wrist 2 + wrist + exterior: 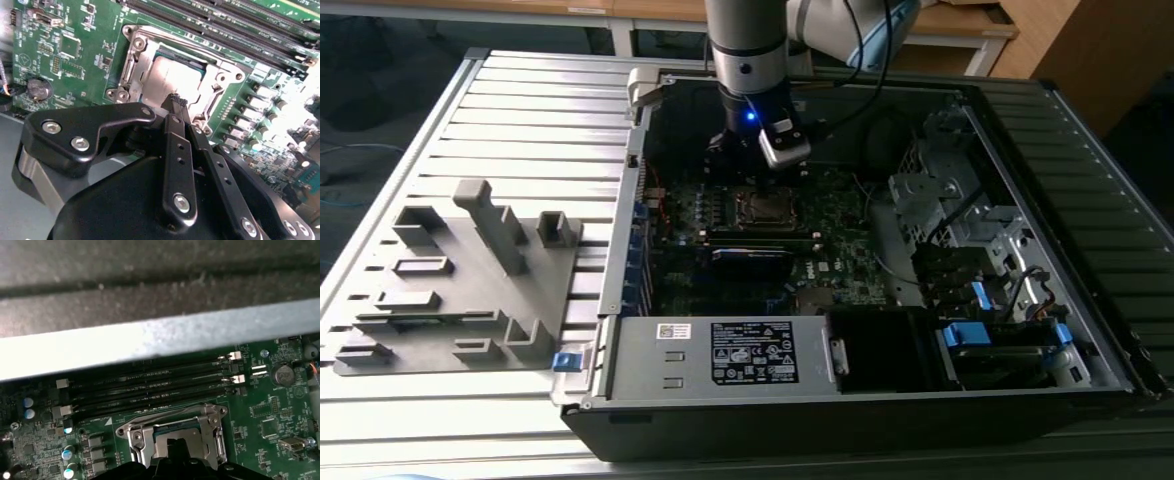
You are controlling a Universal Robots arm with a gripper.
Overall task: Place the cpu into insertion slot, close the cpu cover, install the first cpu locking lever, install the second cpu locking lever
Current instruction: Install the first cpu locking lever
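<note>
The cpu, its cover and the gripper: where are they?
cpu [176,77], second wrist view, its silver top.
cpu cover [134,67], second wrist view, its frame's side bar.
gripper [175,100], second wrist view, its fingertips.

A ribbed metal table [520,110] carries the open computer case [854,400] (lying flat) beside a grey fixture [460,290]

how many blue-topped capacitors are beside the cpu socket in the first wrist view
5 show: two apart from the socket, three nearer the cpu cover. More may be hidden.
</note>
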